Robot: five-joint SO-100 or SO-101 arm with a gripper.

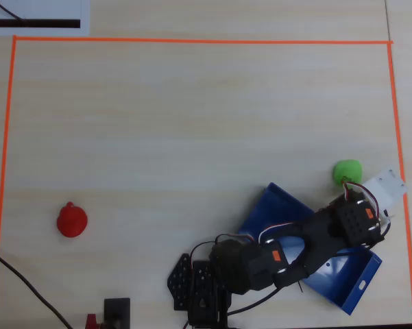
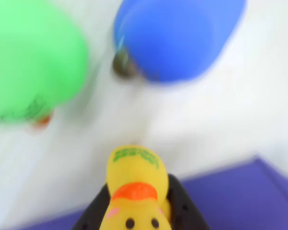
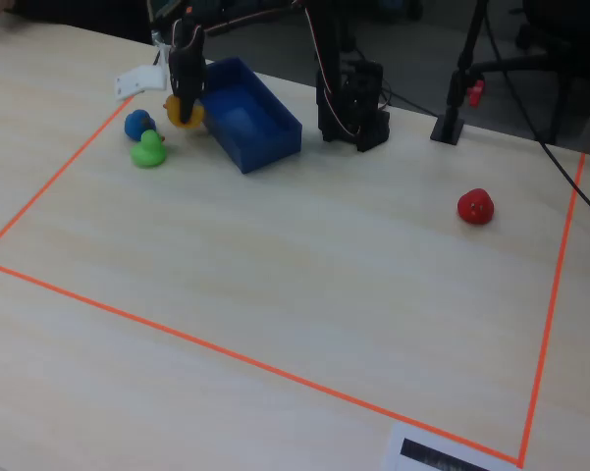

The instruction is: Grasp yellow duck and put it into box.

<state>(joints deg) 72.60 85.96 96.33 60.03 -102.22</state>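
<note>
Now tool (image 3: 185, 110) grips yellow duck (image 3: 183, 113) beside box (image 3: 265, 137) rim.

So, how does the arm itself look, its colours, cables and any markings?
The arm is built of black links with small orange labels on the motors. Thin red, white and black wires loop along it in the overhead view. Its base is a black block. The claw has black fingers, and a white part sticks out near the wrist.
</note>
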